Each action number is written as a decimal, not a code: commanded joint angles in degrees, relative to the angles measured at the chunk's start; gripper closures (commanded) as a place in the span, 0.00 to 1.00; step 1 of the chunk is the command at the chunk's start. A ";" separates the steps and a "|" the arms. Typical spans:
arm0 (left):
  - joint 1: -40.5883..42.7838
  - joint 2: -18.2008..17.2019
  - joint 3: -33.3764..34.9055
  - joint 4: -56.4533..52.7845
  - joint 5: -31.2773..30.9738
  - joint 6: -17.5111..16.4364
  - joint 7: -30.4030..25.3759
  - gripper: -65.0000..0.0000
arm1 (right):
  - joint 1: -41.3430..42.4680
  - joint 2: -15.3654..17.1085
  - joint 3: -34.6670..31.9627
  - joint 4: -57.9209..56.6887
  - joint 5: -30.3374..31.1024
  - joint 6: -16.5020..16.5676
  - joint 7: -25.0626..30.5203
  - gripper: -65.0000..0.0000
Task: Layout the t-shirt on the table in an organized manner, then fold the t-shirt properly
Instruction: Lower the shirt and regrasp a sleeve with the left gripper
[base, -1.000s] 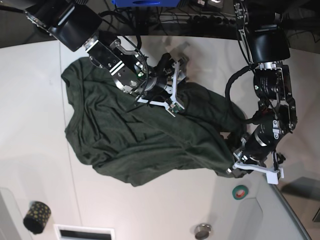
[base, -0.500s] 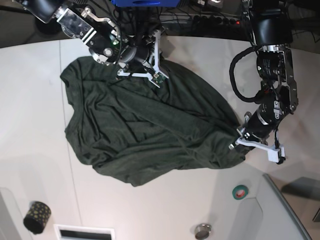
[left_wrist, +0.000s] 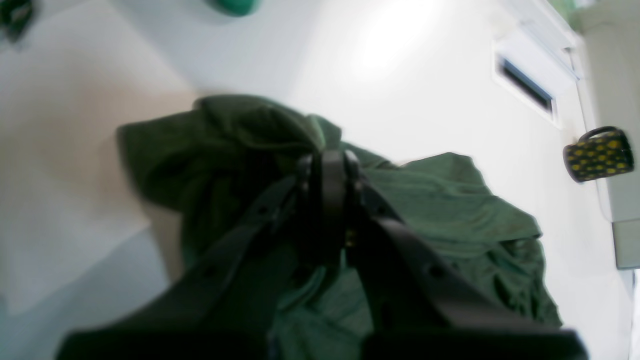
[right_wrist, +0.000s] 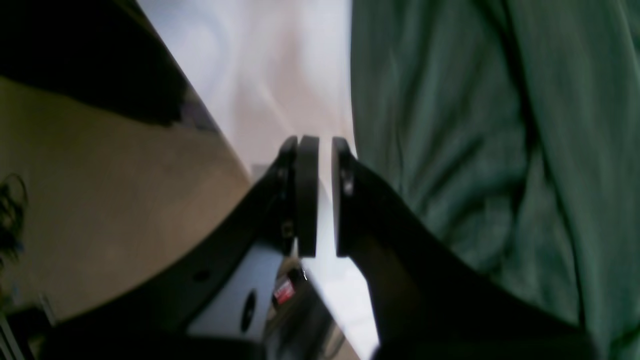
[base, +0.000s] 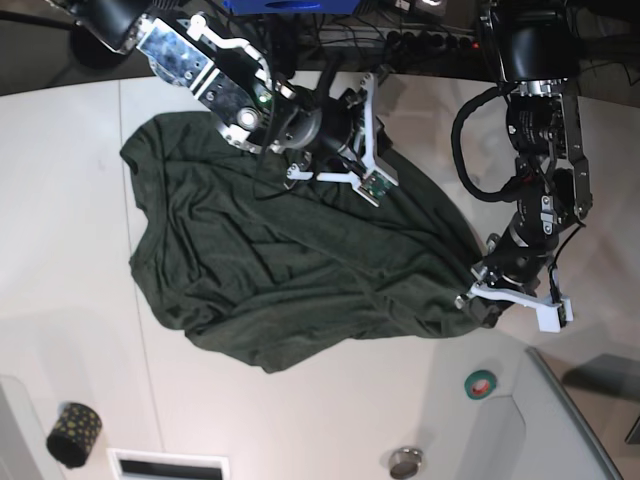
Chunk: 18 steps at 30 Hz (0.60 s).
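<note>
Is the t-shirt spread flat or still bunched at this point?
Partly spread, not flat. The t-shirt covers a wide patch of the table with creases throughout, and the left gripper is shut on a bunched edge.

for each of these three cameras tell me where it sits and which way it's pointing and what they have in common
Base: sits high above the table, looking down; both arms show, over the spread t-shirt.
Left wrist: rides behind the left gripper, looking along its fingers, which pinch a bunched edge of shirt; a spotted mug stands beyond.
Right wrist: rides behind the right gripper, looking along nearly closed, empty fingers at bare table beside the cloth.
Shared: all three see the green shirt; base and left wrist both show the mug.
</note>
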 joint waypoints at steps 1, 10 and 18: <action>-1.38 -0.57 0.42 1.05 -0.33 -0.51 -1.33 1.00 | 1.04 -0.20 0.36 -1.09 0.40 0.01 0.58 0.92; -6.22 -0.22 1.04 -9.15 7.93 -0.60 -1.86 1.00 | 5.17 -1.87 4.66 -6.28 0.40 -0.07 0.49 0.92; -13.34 2.15 1.12 -10.82 8.11 -0.60 -1.86 1.00 | 3.32 -1.78 4.58 -6.10 0.40 -0.07 0.49 0.92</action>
